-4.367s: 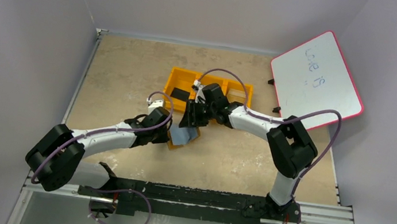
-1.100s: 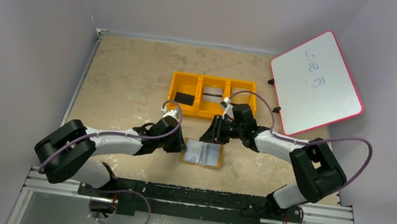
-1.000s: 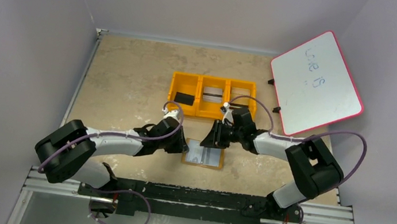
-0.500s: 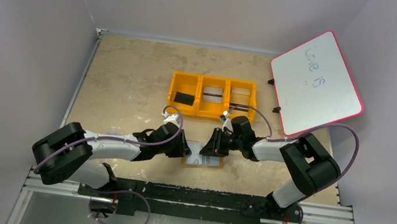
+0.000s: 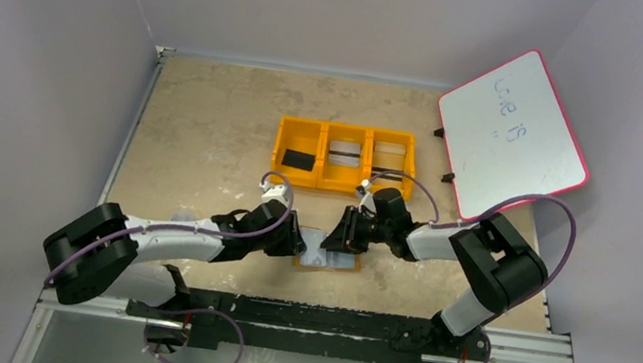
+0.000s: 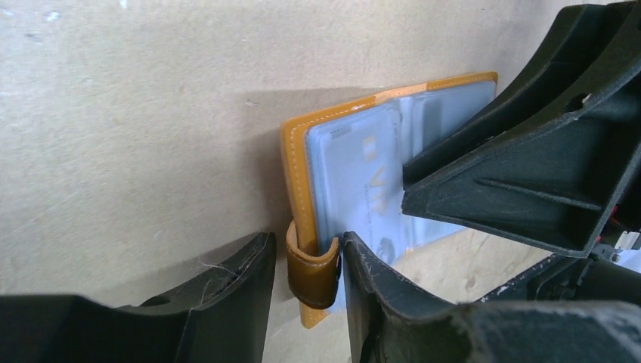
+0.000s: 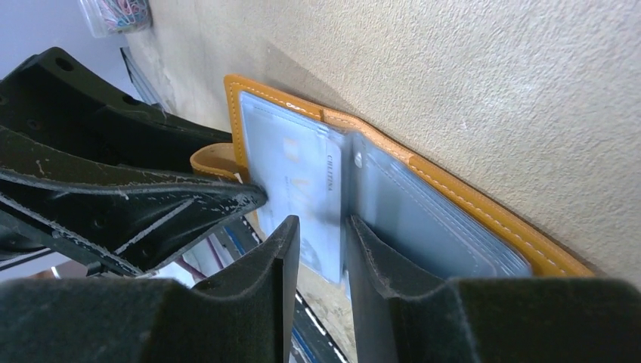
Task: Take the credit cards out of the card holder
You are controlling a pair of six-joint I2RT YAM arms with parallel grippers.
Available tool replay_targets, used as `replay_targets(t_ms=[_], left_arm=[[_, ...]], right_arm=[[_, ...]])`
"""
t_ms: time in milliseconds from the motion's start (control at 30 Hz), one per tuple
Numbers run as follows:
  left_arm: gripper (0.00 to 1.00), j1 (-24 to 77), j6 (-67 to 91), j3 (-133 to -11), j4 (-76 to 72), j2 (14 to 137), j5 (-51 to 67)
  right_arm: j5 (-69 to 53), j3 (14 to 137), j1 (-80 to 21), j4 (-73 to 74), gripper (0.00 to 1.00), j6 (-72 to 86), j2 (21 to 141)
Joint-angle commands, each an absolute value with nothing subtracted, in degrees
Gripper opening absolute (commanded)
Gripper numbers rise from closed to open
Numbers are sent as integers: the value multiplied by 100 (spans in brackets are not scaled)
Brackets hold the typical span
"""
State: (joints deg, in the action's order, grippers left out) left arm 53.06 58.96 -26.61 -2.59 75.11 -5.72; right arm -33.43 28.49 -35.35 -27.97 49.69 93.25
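The tan card holder (image 5: 327, 261) lies open on the table, pale blue-grey pockets up. In the left wrist view my left gripper (image 6: 306, 246) is open, its jaws astride the brown strap loop (image 6: 314, 266) on the holder's edge (image 6: 297, 151); one finger touches the loop, the other stands just clear. In the right wrist view my right gripper (image 7: 321, 227) is narrowly open astride the edge of a pale credit card (image 7: 302, 181) sitting in the holder (image 7: 469, 200). In the top view both grippers, left (image 5: 296, 240) and right (image 5: 340, 237), meet over the holder.
An orange three-compartment tray (image 5: 322, 157) stands behind the holder, with a black block (image 5: 298, 159) on the left and a card in each of the other two compartments (image 5: 345, 152) (image 5: 385, 169). A pink-rimmed whiteboard (image 5: 511, 136) leans at the right.
Over the last second both grippers closed in on the open holder: the left onto its left edge, the right down onto its pockets. The holder shifted slightly left.
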Motion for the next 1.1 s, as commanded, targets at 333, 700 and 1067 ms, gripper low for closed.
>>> replay_targets(t_ms=[333,700,1067], left_arm=[[21,5333,5705,-2703,-53,7520,-1040],[22,5538,5838,-2519,-574,7868,-1022],[0,6115,5996,-2792,-11,8138,-1757]], right_arm=[[-2907,2697,-3569,-2766,32,4709,9518],[-3037,2467,-3568,-3254,33,4793,9603],[-3140,2180,-3568,-4474,20,5708,9466]])
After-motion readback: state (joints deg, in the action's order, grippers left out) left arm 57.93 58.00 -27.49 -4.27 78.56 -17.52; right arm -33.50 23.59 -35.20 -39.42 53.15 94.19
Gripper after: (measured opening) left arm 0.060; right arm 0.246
